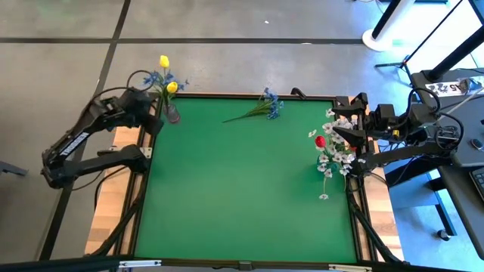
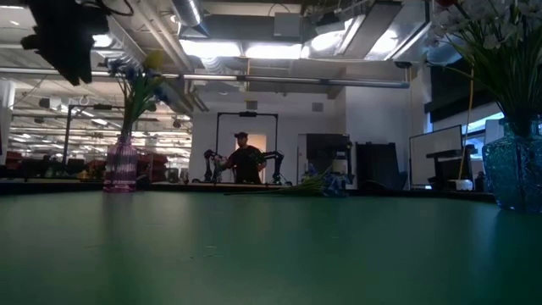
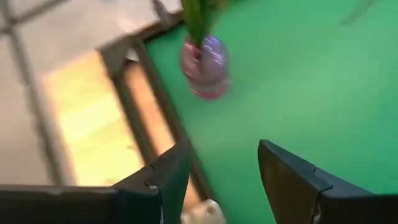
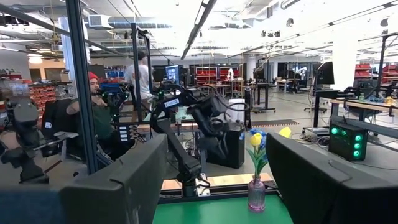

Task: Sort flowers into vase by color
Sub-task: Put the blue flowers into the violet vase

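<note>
Left gripper (image 3: 217,180): fingers spread apart with nothing between them; in the high view it (image 1: 147,106) stands just beside the pink vase, at the far left corner of the green mat (image 1: 242,189).
Pink vase (image 1: 173,115): upright on the mat near its far left corner, holding two yellow tulips (image 1: 168,74) and a bunch of blue blossoms (image 1: 156,78); the left wrist view shows green stems entering its neck (image 3: 205,59).
Right gripper (image 4: 214,180): fingers wide apart and empty; the right arm waits at the right edge of the mat (image 1: 355,130), close by the blue vase.
Blue vase (image 2: 515,169): at the right edge, carrying white blossom sprays (image 1: 336,151) and two red flowers (image 1: 320,141).
Loose blue flowers (image 1: 261,108): lying flat near the far edge of the mat, roughly midway between the two vases, blossoms toward the right, thin stem trailing left; well apart from both grippers.
Step in hand (judged): the left gripper appears to be clear of the stems in the pink vase; the loose bunch looks to be the next piece.
Advice, retreat: lift away upward before moving sideways, so the fingers do not catch stems or tip the narrow vase.
Advice, pickup: take the thin stem on its bare part, crosswise, low to the mat.
Advice, placing: the blue blossoms probably belong in the pink vase with their like; lower stem-first, upright.
</note>
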`<action>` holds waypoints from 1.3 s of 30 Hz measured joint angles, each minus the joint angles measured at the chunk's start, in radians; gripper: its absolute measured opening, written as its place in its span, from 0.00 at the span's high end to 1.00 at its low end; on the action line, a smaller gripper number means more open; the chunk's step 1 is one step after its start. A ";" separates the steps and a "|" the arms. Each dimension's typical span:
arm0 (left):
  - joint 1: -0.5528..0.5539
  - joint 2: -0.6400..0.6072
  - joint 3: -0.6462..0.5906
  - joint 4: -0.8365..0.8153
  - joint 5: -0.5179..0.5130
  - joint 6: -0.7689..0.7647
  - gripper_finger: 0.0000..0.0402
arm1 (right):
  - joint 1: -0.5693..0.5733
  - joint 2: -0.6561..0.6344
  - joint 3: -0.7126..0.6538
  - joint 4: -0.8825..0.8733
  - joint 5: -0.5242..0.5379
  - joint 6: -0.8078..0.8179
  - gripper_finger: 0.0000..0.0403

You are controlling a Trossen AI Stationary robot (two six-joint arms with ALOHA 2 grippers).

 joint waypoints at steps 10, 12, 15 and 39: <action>-0.019 -0.160 0.018 0.080 0.521 -0.140 0.55 | 0.000 0.000 0.000 0.000 0.004 0.000 0.32; -0.026 -0.201 0.018 0.153 0.527 -0.188 0.55 | 0.000 0.000 0.000 0.000 0.004 0.000 0.32; -0.037 -0.258 0.043 0.268 0.579 -0.235 0.55 | 0.000 0.000 0.000 0.000 0.004 0.000 0.32; -0.228 0.053 0.132 1.077 0.848 -0.183 0.55 | 0.000 0.000 0.000 0.000 0.002 0.000 0.32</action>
